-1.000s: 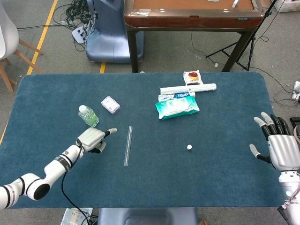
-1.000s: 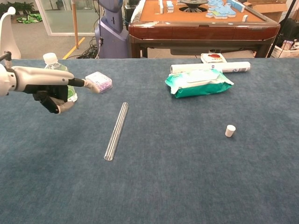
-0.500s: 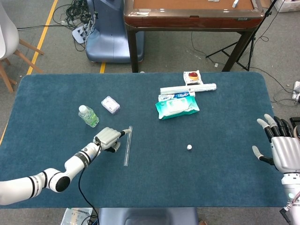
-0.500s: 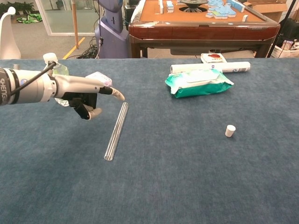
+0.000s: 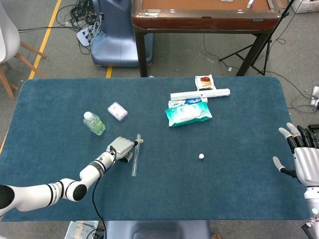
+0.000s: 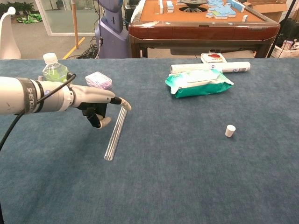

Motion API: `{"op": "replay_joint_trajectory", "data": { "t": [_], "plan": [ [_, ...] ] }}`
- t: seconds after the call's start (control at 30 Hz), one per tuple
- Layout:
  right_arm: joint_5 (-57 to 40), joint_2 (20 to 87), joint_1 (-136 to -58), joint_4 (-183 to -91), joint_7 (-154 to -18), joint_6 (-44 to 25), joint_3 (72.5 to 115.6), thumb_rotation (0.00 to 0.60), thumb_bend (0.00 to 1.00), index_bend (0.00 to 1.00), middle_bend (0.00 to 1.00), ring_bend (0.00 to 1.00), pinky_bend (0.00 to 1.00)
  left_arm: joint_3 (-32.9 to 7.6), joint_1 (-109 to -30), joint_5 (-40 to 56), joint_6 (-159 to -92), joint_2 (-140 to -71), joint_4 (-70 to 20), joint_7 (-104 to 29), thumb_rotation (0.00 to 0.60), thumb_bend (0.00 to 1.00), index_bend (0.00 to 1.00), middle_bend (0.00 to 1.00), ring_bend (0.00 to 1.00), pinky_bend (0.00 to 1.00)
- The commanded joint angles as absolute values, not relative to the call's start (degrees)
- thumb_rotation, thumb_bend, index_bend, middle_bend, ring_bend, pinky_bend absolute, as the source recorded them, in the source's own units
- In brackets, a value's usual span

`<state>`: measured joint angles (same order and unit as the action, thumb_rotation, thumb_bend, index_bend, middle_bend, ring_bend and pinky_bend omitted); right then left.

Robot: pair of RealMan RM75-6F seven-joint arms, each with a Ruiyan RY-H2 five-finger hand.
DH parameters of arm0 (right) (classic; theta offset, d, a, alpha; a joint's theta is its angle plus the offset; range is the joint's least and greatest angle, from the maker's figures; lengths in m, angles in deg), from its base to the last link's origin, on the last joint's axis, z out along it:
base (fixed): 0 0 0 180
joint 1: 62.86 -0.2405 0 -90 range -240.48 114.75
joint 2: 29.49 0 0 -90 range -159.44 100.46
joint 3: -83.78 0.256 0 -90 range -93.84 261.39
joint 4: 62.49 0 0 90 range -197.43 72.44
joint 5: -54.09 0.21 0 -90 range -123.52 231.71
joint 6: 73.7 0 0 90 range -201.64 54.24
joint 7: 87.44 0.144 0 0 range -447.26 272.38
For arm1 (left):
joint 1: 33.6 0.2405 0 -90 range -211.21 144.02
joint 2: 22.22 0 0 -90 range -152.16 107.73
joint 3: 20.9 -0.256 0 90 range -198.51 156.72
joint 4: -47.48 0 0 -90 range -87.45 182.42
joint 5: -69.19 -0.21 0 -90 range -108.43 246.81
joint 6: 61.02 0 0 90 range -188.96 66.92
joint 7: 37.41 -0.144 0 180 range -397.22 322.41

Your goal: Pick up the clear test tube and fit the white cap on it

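The clear test tube [image 5: 135,157] [image 6: 116,133] lies flat on the blue table, running front to back left of centre. My left hand [image 5: 123,148] [image 6: 100,102] hovers just left of the tube's far end, holding nothing; one outstretched finger reaches over that end and the thumb hangs down beside the tube. The small white cap [image 5: 201,156] [image 6: 230,130] stands alone on the cloth to the right, well apart from the tube. My right hand [image 5: 304,157] is at the table's right edge in the head view, fingers spread and empty.
A green-liquid bottle [image 5: 94,123] [image 6: 54,72] and a small clear box [image 5: 117,111] [image 6: 98,80] stand behind the left hand. A green wipes pack [image 5: 188,112] [image 6: 198,81], a white roll [image 5: 199,93] and a snack packet [image 5: 205,82] lie at the back centre.
My left hand has moved right across the cloth, from beside the bottle to the far end of the tube. The right hand has drifted slightly toward the right edge. Tube and cap have not moved.
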<state>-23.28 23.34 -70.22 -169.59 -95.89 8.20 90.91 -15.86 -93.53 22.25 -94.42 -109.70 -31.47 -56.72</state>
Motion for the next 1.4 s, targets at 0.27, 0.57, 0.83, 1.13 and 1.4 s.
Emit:
{"op": "replay_joint_trajectory", "data": {
  "t": [0.27, 0.57, 0.83, 1.13, 1.4],
  "plan": [
    [-23.4, 23.1, -69.6, -169.7, -95.5, 8.8, 90.7, 0.6, 0.3, 0.13, 0.08, 0.0, 0.01, -18.4, -95.0, 27.3, -96.3, -110.7, -30.1, -59.5, 0.6, 0.61, 0.11, 1.0, 1.0, 1.0],
    [-23.7, 23.2, -69.6, -169.6, -95.4, 8.7, 90.7, 0.6, 0.3, 0.13, 0.08, 0.0, 0.01, -21.3, -95.5, 33.7, -99.5, -108.7, -33.2, -63.3, 0.6, 0.61, 0.12, 1.0, 1.0, 1.0],
    [-24.0, 23.5, -69.9, -169.6, -95.7, 8.5, 90.7, 0.6, 0.3, 0.13, 0.08, 0.0, 0.01, -23.7, -93.5, 35.0, -102.7, -104.8, -37.0, -64.0, 0.6, 0.61, 0.12, 1.0, 1.0, 1.0],
    [-24.2, 23.9, -70.3, -170.0, -96.4, 8.2, 90.8, 0.6, 0.3, 0.13, 0.08, 0.0, 0.01, -25.8, -91.1, 35.1, -104.6, -101.1, -40.6, -64.1, 0.6, 0.61, 0.12, 1.0, 1.0, 1.0],
    [-24.4, 24.1, -70.4, -170.1, -96.8, 8.3, 90.8, 0.6, 0.3, 0.13, 0.08, 0.0, 0.01, -27.4, -90.1, 35.6, -105.4, -98.7, -44.2, -65.5, 0.6, 0.61, 0.12, 1.0, 1.0, 1.0]
  ]
}}
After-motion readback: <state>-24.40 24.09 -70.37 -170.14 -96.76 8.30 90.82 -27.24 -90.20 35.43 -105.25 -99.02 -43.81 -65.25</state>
